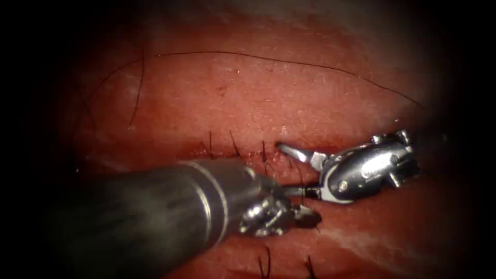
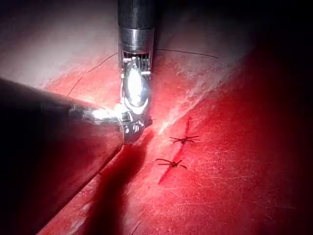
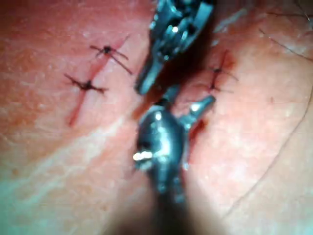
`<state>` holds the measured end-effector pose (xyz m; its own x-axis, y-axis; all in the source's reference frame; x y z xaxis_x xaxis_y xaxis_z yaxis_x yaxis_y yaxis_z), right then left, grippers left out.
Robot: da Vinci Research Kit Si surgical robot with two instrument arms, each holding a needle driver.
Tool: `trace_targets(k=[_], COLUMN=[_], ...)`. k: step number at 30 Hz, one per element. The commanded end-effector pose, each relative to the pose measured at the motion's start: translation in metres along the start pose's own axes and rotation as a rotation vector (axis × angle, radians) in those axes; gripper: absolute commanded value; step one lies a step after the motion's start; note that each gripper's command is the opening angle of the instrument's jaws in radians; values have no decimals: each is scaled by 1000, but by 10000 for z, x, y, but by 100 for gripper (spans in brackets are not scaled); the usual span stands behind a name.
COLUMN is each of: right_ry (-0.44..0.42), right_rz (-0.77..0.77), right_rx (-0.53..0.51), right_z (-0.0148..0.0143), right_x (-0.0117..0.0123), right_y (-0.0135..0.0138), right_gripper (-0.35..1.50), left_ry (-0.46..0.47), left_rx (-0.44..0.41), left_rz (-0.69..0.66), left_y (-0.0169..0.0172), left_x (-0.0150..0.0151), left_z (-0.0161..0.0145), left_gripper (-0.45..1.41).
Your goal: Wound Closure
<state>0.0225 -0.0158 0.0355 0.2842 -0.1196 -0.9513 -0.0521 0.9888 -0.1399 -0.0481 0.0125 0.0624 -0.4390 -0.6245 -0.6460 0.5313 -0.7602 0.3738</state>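
Closest to me, the left arm's dark shaft fills the near foreground and hides much of the cut beneath it. At its end the left gripper sits low on the tissue, its tip a dark wedge in shadow. I cannot tell whether it is open or closed, or whether it has anything in it. From the right wrist camera that same tool reaches down to the tissue as one narrow point, which does not settle it either. Just beyond, the right gripper is spread wide, one jaw angled up over the line of the cut and the other lying close against the left tool's wrist. I see a thin dark thread between them, and its own camera shows the same open fork over the tissue. I cannot pick out the needle anywhere; the spot where the two tools meet is dark and crowded. Short dark stitches stand along the cut behind the tools, and two tied ones show from the left wrist camera. Farthest off, a long loose thread arcs across the tissue, its ends fading into the dark edges.
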Motion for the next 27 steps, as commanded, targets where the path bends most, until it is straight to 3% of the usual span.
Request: trace_targets(k=[1,23,27], right_ry=[1,6,6], right_rz=[2,-12,-11], right_rx=[1,-3,1], right_z=[8,35,35], right_x=[-3,-18,-18], right_y=[-12,-18,-16], right_gripper=[141,138,121], left_ry=[4,0,0], left_rx=[-1,-1,-1], left_rz=[0,2,2], left_y=[3,8,8], left_x=[1,4,6], left_z=[10,9,9], left_gripper=[-45,-45,-45])
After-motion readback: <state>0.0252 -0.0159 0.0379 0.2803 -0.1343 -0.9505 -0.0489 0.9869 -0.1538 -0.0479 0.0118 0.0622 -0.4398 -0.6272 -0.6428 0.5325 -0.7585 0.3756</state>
